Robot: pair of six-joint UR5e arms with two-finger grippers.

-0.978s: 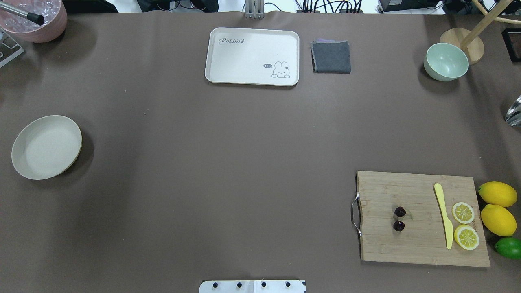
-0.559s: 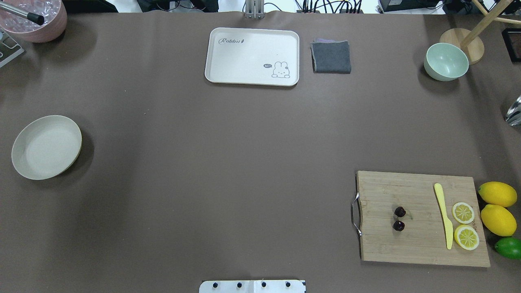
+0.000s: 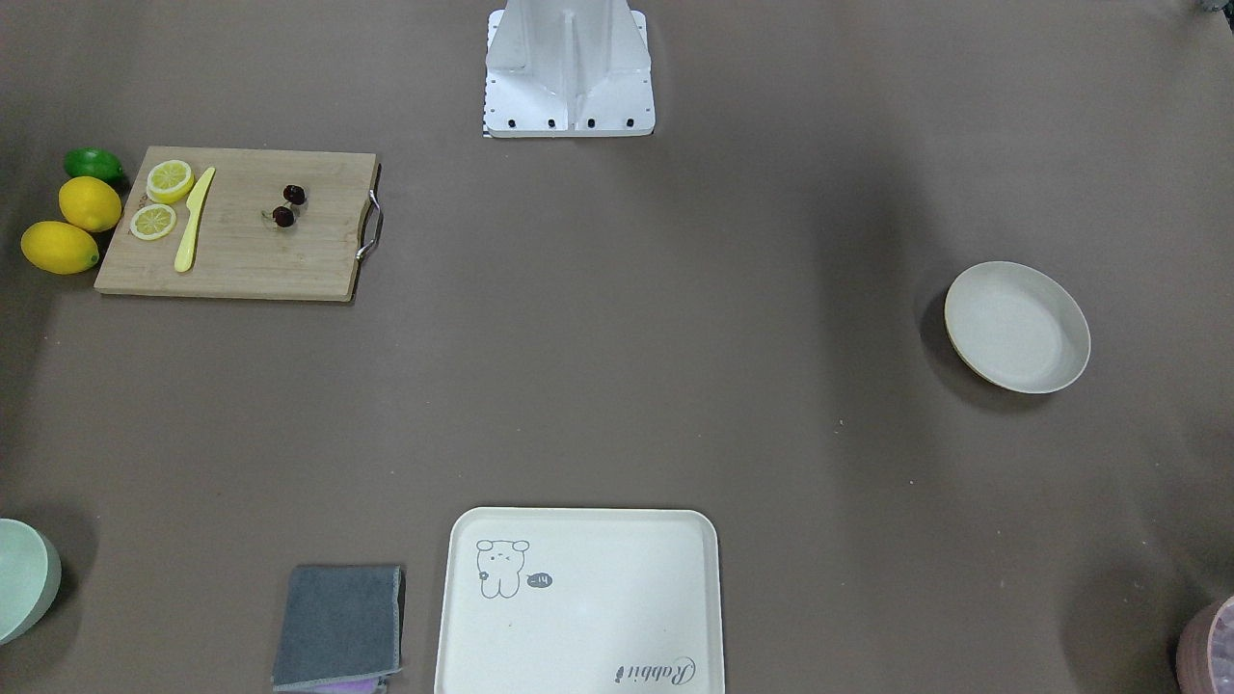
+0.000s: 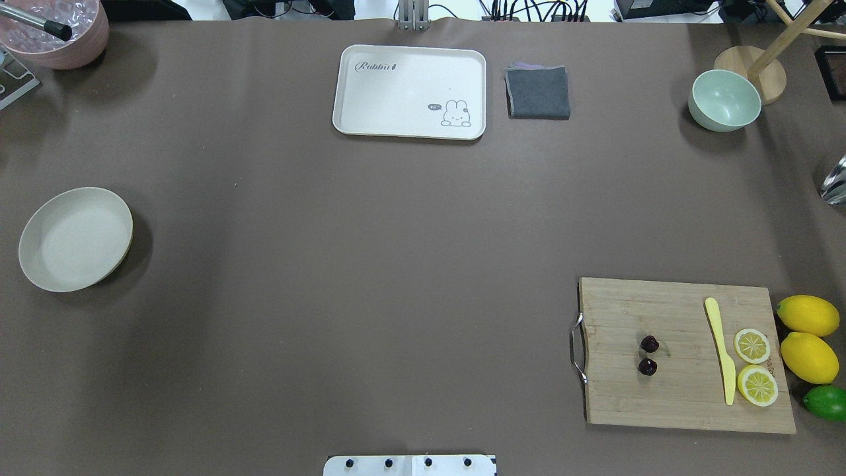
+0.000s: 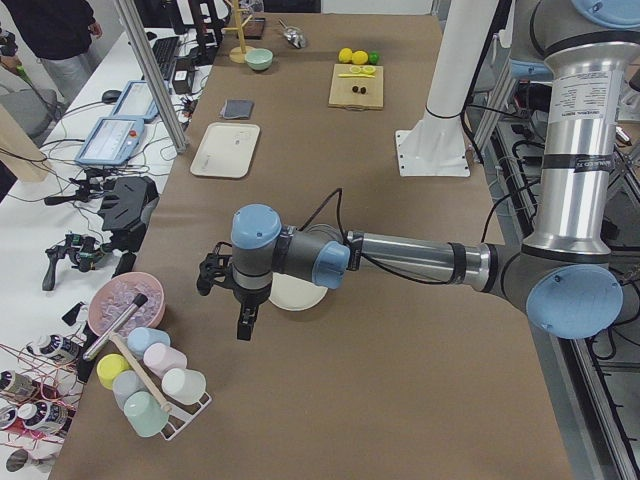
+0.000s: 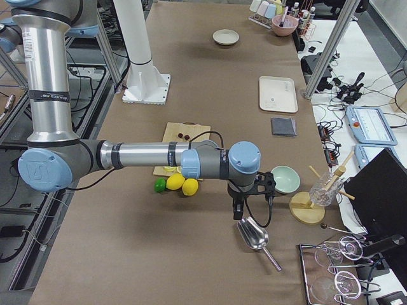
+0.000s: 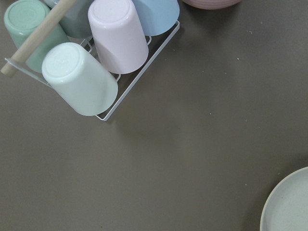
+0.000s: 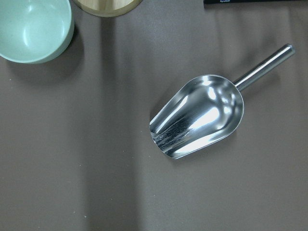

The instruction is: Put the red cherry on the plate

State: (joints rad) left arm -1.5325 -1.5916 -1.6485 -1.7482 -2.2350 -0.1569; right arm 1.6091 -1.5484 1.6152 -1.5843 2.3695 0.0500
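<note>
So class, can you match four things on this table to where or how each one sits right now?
Things:
1. red cherry
2. plate
3. grey cloth
4. metal scoop

Places or states:
A. right beside the rabbit tray
B. on the cutting board
C. empty, towards the robot's left end
D. shiny, lying on the bare table

Pairs: 1-B, 2-C, 3-A, 4-D

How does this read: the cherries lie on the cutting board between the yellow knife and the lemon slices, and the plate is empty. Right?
Not quite. The red cherry lies on the cutting board between its metal handle and the yellow knife, not between knife and lemon slices; the overhead exterior view shows it. The plate is empty.
</note>
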